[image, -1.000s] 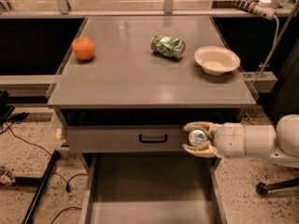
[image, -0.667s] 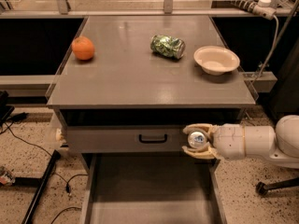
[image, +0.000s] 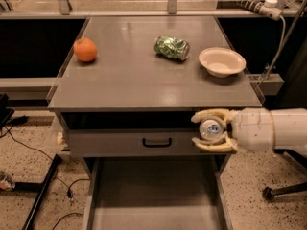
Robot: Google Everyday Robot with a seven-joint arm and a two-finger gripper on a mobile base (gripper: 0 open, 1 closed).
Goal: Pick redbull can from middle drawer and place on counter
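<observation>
My gripper point(image: 211, 129) reaches in from the right and is shut on the redbull can point(image: 210, 128), whose shiny silver top faces the camera. It holds the can in front of the cabinet, just below the front edge of the counter point(image: 139, 80) and above the right side of the open middle drawer point(image: 153, 200). The drawer's flat grey floor holds nothing that shows.
On the counter lie an orange point(image: 85, 50) at the left, a dented green can point(image: 171, 47) on its side at the middle back, and a cream bowl point(image: 221, 61) at the right. A closed drawer front with a black handle point(image: 157, 142) sits left of the gripper.
The gripper with the can has risen slightly toward the counter's front edge. Nothing else has moved.
</observation>
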